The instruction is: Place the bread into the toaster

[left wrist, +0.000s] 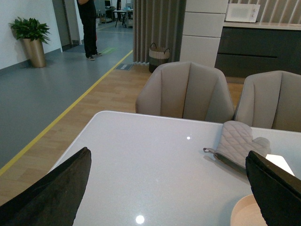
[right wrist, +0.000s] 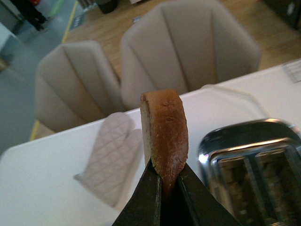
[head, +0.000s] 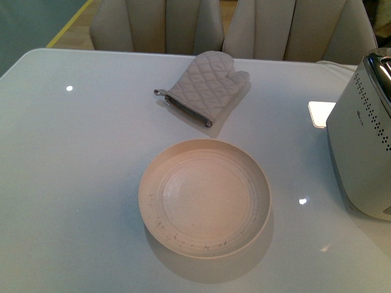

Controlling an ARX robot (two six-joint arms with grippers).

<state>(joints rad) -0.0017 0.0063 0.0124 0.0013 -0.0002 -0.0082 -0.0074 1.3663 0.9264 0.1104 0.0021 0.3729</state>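
Observation:
In the right wrist view my right gripper (right wrist: pixel 165 176) is shut on the bread (right wrist: pixel 164 129), held edge-on with its brown crust showing. It hangs in the air beside the toaster's shiny chrome top (right wrist: pixel 254 165), whose slots are open. In the front view the toaster (head: pixel 363 146) stands at the table's right edge; neither arm nor the bread shows there. My left gripper (left wrist: pixel 169 188) is open and empty above the table's left part, its dark fingers (left wrist: pixel 51 193) wide apart.
A round cream plate (head: pixel 204 196) sits empty at the table's middle front. A quilted oven mitt (head: pixel 204 88) lies behind it, also in the left wrist view (left wrist: pixel 237 143) and right wrist view (right wrist: pixel 110 157). Beige chairs (head: pixel 159 24) stand behind the table.

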